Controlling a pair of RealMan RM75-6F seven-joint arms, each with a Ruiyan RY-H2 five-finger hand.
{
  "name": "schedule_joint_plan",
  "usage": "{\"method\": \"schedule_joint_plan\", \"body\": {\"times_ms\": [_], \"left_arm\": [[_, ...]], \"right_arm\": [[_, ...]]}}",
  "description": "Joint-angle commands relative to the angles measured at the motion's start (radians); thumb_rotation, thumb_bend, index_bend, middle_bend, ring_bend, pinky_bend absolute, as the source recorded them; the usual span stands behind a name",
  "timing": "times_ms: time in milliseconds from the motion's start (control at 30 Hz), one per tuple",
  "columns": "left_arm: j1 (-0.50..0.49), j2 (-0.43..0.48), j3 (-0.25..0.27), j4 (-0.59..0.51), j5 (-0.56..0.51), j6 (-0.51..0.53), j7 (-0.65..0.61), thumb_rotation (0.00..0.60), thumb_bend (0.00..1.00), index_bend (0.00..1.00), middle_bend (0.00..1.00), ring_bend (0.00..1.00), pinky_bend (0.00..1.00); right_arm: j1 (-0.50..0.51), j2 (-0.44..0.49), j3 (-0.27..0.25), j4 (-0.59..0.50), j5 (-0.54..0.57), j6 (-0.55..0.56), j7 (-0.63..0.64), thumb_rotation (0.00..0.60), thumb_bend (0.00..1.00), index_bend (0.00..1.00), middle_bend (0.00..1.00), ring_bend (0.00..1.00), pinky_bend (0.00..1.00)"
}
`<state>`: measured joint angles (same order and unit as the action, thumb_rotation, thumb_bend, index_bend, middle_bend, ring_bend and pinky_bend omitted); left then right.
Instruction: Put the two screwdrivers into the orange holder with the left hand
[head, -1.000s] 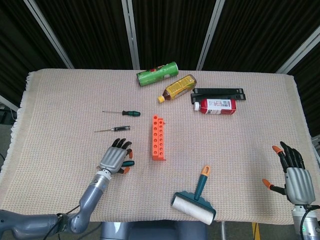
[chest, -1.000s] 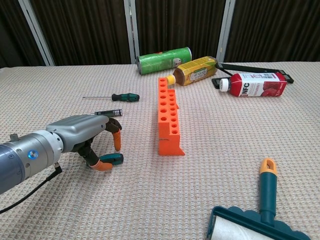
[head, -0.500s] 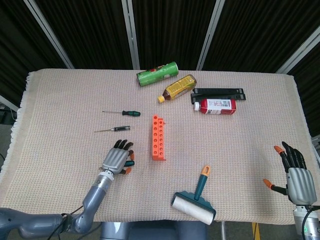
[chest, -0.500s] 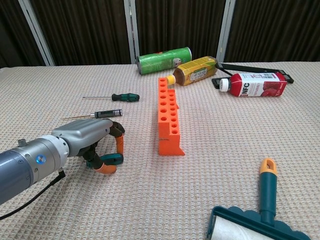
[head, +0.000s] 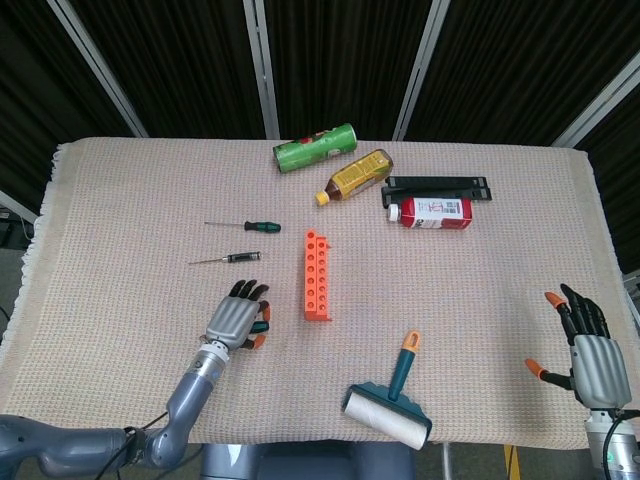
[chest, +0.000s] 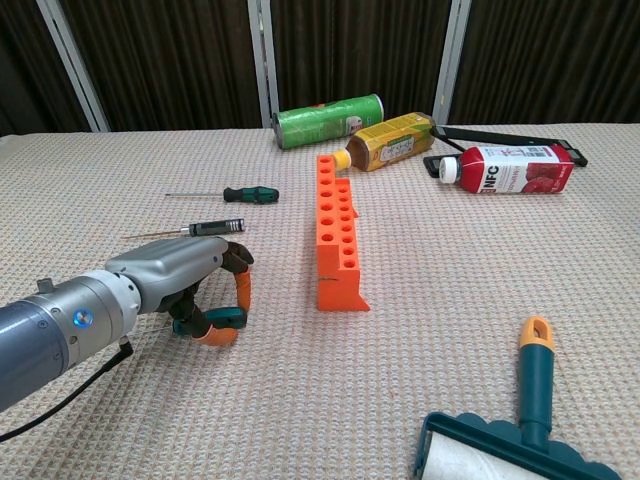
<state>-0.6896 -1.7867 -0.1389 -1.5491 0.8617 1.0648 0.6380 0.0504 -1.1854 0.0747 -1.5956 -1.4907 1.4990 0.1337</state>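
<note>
Three screwdrivers lie on the cloth left of the orange holder. Farther back is the green-handled one; the black-handled one lies nearer. Just in front of the black-handled one, my left hand sits low over the cloth. Its fingers are curled down toward the thumb around the teal handle of the third. My right hand is at the table's near right edge, fingers spread and empty. It does not show in the chest view.
A lint roller lies near the front edge, right of the holder. At the back are a green can, a tea bottle, a red-labelled bottle and a black bar.
My left hand has slid slightly toward the holder, and its fingers have curled in closer to the thumb. The screwdrivers, holder and right hand have not moved.
</note>
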Motion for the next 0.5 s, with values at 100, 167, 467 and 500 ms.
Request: {"method": "schedule_joint_plan", "body": {"times_ms": [100, 167, 467, 500], "left_arm": [[-0.001, 0.002, 0.002, -0.007, 0.010, 0.008, -0.002, 0.600, 0.32, 0.47, 0.09, 0.00, 0.00], [-0.002, 0.001, 0.001, -0.009, 0.009, 0.011, -0.004, 0.600, 0.33, 0.48, 0.09, 0.00, 0.00], [-0.006, -0.001, 0.006, -0.001, -0.004, 0.010, 0.003, 0.600, 0.37, 0.51, 0.11, 0.00, 0.00], [-0.006, 0.000, 0.006, 0.000, -0.007, 0.009, 0.002, 0.600, 0.37, 0.51, 0.11, 0.00, 0.00]], "right_arm": [[0.001, 0.003, -0.001, -0.003, 0.005, -0.007, 0.000, 0.600, 0.00, 0.10, 0.00, 0.00, 0.00], [0.001, 0.004, -0.001, -0.004, 0.008, -0.010, 0.000, 0.600, 0.00, 0.10, 0.00, 0.00, 0.00], [0.003, 0.004, 0.000, -0.003, 0.013, -0.016, 0.002, 0.600, 0.00, 0.10, 0.00, 0.00, 0.00], [0.003, 0.004, 0.000, -0.003, 0.013, -0.017, 0.001, 0.600, 0.00, 0.10, 0.00, 0.00, 0.00]]}}
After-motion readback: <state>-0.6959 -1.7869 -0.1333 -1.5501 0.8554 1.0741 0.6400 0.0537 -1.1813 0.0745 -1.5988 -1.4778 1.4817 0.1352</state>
